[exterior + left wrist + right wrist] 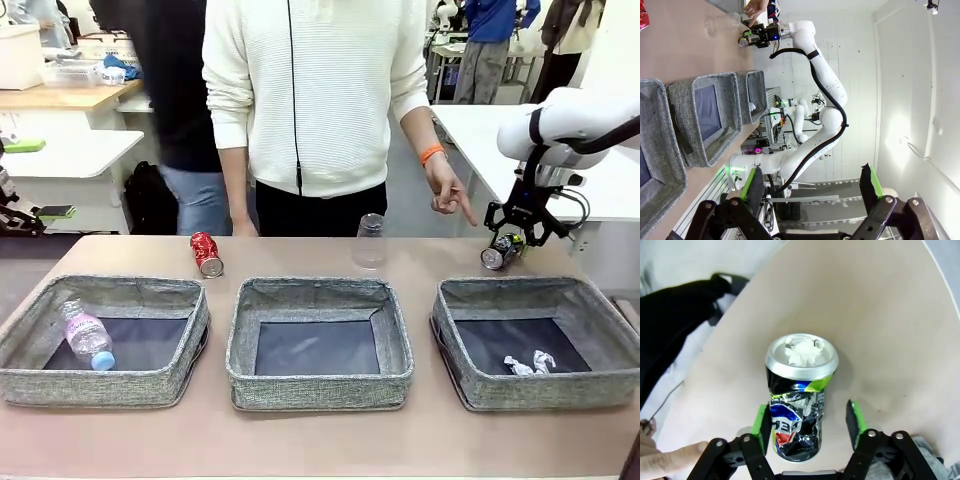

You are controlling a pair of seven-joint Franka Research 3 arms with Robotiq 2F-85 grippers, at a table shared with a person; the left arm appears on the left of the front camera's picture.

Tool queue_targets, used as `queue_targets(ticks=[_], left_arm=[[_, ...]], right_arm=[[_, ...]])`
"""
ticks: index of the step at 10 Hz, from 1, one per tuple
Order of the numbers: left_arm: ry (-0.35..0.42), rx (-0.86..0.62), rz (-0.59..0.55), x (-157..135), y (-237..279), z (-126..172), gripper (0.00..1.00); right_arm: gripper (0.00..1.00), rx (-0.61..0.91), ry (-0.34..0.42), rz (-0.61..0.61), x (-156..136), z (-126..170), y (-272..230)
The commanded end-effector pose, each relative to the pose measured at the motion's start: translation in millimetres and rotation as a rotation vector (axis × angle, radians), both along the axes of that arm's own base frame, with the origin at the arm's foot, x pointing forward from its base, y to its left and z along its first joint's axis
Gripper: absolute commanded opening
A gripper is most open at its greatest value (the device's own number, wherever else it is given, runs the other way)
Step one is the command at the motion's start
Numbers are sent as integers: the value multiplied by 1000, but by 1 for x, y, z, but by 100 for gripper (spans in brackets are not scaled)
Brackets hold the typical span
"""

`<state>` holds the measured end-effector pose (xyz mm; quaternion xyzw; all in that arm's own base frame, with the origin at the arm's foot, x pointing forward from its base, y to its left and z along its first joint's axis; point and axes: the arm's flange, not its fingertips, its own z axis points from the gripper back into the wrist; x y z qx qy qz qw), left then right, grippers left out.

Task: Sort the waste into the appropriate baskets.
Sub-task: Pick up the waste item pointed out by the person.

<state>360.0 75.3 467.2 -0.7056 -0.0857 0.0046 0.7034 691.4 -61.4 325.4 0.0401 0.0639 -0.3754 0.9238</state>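
While the dark can is on the worktop just behind the right basket: right pincer straddles it, one pad touching, not yet clamped
Done: bottle in left basket; scraps in right basket
Remaining: red can, cup, both on worktop
Left pincer: wide, empty

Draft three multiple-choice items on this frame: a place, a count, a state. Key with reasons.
1. The bottle lies: A in the left basket; B on the table; C in the person's hand.
2. Cans in view: A one; B two; C three.
3. The right claw is: A shut on nothing; B open around the dark can; C shut on the bottle.
Key: 1 A, on that basket's floor. 2 B, red can behind the left basket, dark can at the right claw. 3 B, a gap shows beside one pad.
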Motion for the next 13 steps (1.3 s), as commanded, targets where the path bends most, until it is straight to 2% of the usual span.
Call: queue_targets(ticks=[1,2,10,11,12,13], left_arm=[[-19,-14,-6,-2,1,1,100],[-19,-14,-6,-2,1,1,100],[-19,-14,-6,-2,1,1,100],[-19,-14,-6,-2,1,1,100],[-19,-14,-6,-2,1,1,100],[-19,-14,-6,-2,1,1,100]], right_arm=[[37,-50,-1,-21,7,0,3],[0,-55,4,-17,7,-1,3],[0,-45,22,-15,4,1,1],[0,-33,-1,-17,-5,16,-3],[0,-45,-38,-20,-23,50,-13],[0,-3,-2,23,-51,87,-18]])
